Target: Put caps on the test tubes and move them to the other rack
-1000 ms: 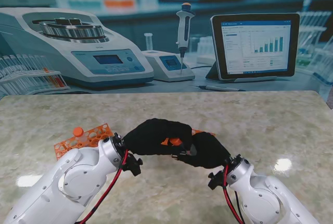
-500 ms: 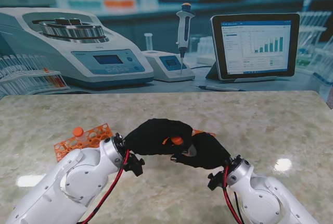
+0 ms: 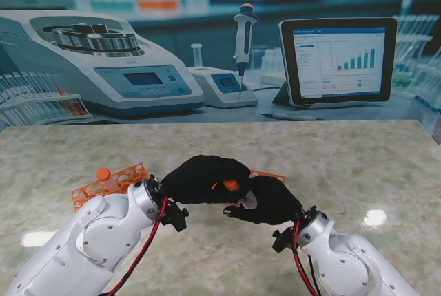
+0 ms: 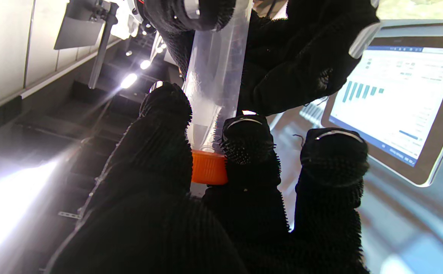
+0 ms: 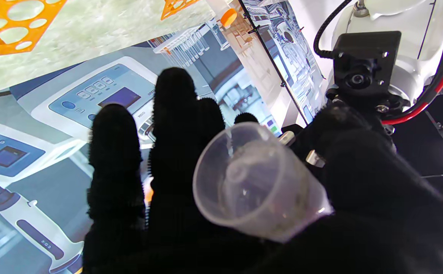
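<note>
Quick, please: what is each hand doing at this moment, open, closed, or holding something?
Left hand: closed on the orange cap at the tube's end.
Right hand: opening around the clear test tube.

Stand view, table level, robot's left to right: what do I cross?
Orange rack holding a capped tube → left hand → orange cap → right hand.

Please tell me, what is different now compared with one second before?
Very little. The left hand and right hand stay joined around the test tube, and both shifted slightly to the left. The left fingers keep the orange cap on the tube. Orange rack and its capped tube stayed put.
</note>
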`<action>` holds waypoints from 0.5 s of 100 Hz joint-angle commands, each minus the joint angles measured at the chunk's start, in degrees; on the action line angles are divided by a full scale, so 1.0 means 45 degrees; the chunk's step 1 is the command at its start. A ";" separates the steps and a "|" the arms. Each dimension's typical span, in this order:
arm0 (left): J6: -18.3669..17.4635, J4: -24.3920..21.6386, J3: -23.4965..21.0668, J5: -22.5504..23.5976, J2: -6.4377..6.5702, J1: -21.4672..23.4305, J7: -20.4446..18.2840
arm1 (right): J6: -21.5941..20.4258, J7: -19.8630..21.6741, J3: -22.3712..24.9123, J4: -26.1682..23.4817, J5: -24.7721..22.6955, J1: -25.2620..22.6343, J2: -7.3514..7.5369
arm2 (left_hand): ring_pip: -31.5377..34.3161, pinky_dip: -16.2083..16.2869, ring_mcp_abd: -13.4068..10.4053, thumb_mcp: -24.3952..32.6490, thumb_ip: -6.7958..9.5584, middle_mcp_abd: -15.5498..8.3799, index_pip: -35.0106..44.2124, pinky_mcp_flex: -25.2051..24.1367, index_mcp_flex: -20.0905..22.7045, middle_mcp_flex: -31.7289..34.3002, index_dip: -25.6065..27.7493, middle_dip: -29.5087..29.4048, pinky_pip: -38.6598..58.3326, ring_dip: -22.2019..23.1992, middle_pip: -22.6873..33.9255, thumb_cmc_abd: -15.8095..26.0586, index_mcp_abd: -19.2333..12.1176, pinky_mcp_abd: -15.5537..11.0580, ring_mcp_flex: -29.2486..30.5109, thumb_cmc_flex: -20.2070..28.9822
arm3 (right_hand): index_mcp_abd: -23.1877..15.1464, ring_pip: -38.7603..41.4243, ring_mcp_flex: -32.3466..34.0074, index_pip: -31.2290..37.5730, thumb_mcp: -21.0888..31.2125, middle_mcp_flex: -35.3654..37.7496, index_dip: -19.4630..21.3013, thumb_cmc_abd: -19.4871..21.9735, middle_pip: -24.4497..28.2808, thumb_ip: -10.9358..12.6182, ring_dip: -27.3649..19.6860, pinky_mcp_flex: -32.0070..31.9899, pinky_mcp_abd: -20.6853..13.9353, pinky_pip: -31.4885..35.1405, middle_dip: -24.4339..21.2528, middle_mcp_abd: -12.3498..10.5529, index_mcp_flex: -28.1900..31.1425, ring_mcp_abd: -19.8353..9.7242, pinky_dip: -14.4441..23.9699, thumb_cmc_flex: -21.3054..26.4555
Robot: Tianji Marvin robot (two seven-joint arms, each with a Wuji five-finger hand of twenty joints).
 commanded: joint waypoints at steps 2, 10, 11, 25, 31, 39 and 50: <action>0.0113 -0.0010 -0.0166 0.0033 0.0056 0.0076 -0.0114 | -0.0012 -0.0043 -0.0126 -0.0173 -0.0089 -0.0077 -0.0088 | 0.0445 0.0578 -0.0585 0.5898 0.1275 -0.0858 0.3330 0.0224 0.2395 0.2652 0.2256 0.0979 -0.0055 0.0043 0.3447 0.2537 -0.0233 0.0233 0.0223 0.2515 | -0.0513 -0.1053 -0.0672 -0.0639 0.0103 -0.0746 0.0064 0.0455 -0.0458 0.0344 -0.0355 -0.0806 0.0360 -0.0339 -0.0394 0.0092 -0.0445 0.0228 -0.0296 -0.0513; 0.0093 -0.0080 -0.0261 -0.0105 0.0072 0.0136 -0.0212 | -0.0015 -0.0058 -0.0116 -0.0117 -0.0129 -0.0057 -0.0086 | 0.0578 0.0738 -0.0366 0.5989 0.1312 -0.0817 0.3323 -0.0083 0.2475 0.2727 0.2374 0.1073 -0.0192 0.0213 0.3478 0.2480 -0.0152 0.0373 0.0171 0.2440 | -0.0597 -0.1630 -0.1292 -0.1054 -0.0164 -0.1146 -0.0238 0.0550 -0.0867 0.0363 -0.0742 -0.1607 0.0576 -0.0564 -0.0858 0.0113 -0.0572 0.0480 -0.0512 -0.0709; 0.0090 -0.0085 -0.0268 -0.0117 0.0070 0.0143 -0.0207 | -0.0019 -0.0054 -0.0112 -0.0112 -0.0131 -0.0056 -0.0085 | 0.0582 0.0751 -0.0358 0.5998 0.1316 -0.0817 0.3321 -0.0094 0.2477 0.2731 0.2381 0.1077 -0.0199 0.0222 0.3477 0.2480 -0.0149 0.0379 0.0170 0.2439 | -0.0637 -0.1672 -0.1353 -0.1071 -0.0184 -0.1199 -0.0259 0.0554 -0.0906 0.0363 -0.0769 -0.1676 0.0588 -0.0588 -0.0895 0.0137 -0.0565 0.0480 -0.0530 -0.0719; 0.0080 -0.0218 -0.0431 -0.0166 0.0083 0.0253 -0.0253 | -0.0060 0.0140 -0.0005 -0.0083 -0.0225 -0.0063 -0.0027 | 0.0636 0.0965 -0.0347 0.6107 0.1368 -0.0802 0.3316 -0.0119 0.2503 0.2789 0.2454 0.1132 -0.0141 0.0322 0.3478 0.2445 -0.0131 0.0378 0.0232 0.2393 | -0.0931 -0.2512 -0.2251 -0.1422 -0.0712 -0.1715 -0.1113 0.0652 -0.1467 0.0388 -0.1659 -0.2691 0.0829 -0.1000 -0.1847 0.0069 -0.0662 0.0659 -0.1117 -0.0909; 0.0086 -0.0284 -0.0509 -0.0190 0.0096 0.0296 -0.0309 | -0.0064 0.0229 0.0023 -0.0065 -0.0214 -0.0057 -0.0011 | 0.0644 0.1007 -0.0355 0.6143 0.1382 -0.0792 0.3327 -0.0098 0.2517 0.2819 0.2478 0.1149 -0.0132 0.0339 0.3490 0.2437 -0.0131 0.0382 0.0238 0.2388 | -0.1089 -0.2638 -0.2559 -0.1422 -0.0833 -0.1902 -0.1199 0.0709 -0.1546 0.0375 -0.1754 -0.3033 0.0938 -0.1099 -0.1942 0.0008 -0.0706 0.0739 -0.1177 -0.1055; 0.0116 -0.0392 -0.0630 -0.0219 0.0124 0.0357 -0.0422 | -0.0054 0.0314 0.0052 -0.0022 -0.0140 -0.0031 -0.0001 | 0.0659 0.1046 -0.0353 0.6177 0.1392 -0.0781 0.3346 -0.0083 0.2538 0.2822 0.2510 0.1165 -0.0143 0.0358 0.3489 0.2430 -0.0116 0.0385 0.0246 0.2369 | -0.1134 -0.2844 -0.2999 -0.1445 -0.0999 -0.2108 -0.1287 0.0750 -0.1634 0.0361 -0.1879 -0.3427 0.1027 -0.1218 -0.2035 -0.0022 -0.0816 0.0823 -0.1225 -0.1276; 0.0147 -0.0548 -0.0824 -0.0232 0.0165 0.0473 -0.0583 | -0.0061 0.0528 0.0150 0.0015 -0.0033 -0.0030 0.0037 | 0.0670 0.1079 -0.0371 0.6198 0.1395 -0.0800 0.3386 -0.0018 0.2563 0.2814 0.2568 0.1196 -0.0151 0.0371 0.3507 0.2419 -0.0155 0.0347 0.0266 0.2347 | -0.0888 -0.3115 -0.3462 -0.1463 -0.1171 -0.2392 -0.1405 0.0752 -0.1763 0.0371 -0.2097 -0.3899 0.1085 -0.1429 -0.2180 -0.0050 -0.0944 0.0881 -0.1320 -0.1532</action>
